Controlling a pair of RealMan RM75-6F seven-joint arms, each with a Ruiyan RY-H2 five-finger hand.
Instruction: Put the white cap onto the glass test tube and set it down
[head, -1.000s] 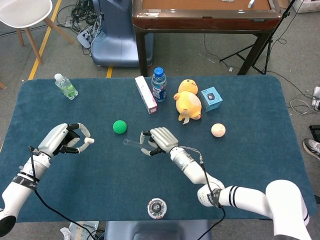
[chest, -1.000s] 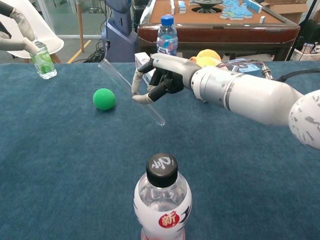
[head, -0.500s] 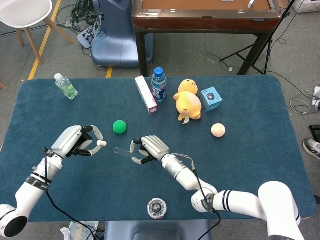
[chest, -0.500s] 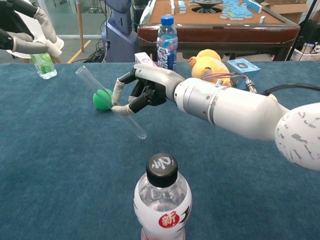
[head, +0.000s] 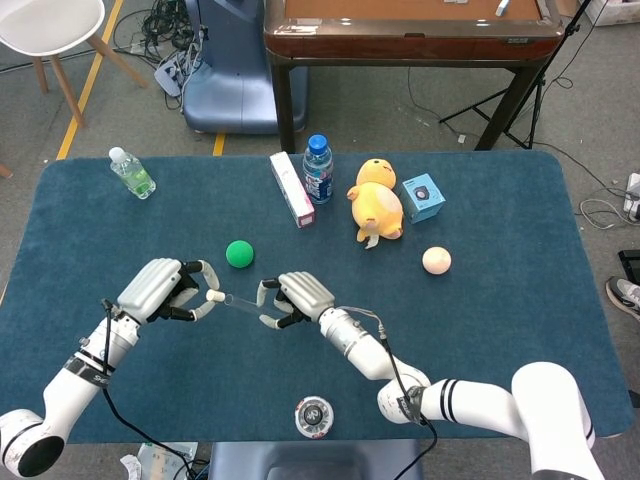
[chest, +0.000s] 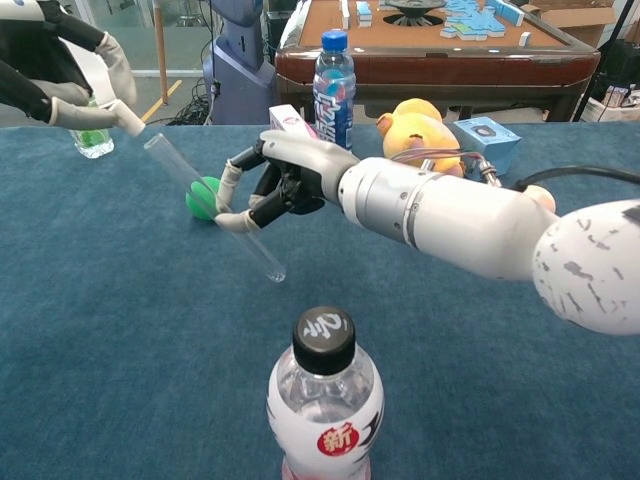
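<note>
Now your right hand (chest: 283, 182) grips the glass test tube (chest: 213, 206) near its middle, holding it tilted above the bench (head: 500, 320), just in front of the green ball (head: 239, 253); the tube's open end points up toward your left hand (head: 168, 290). Your left hand pinches the white cap (chest: 129, 118) between thumb and finger, right at the tube's mouth; whether cap and rim touch, you cannot tell.
</note>
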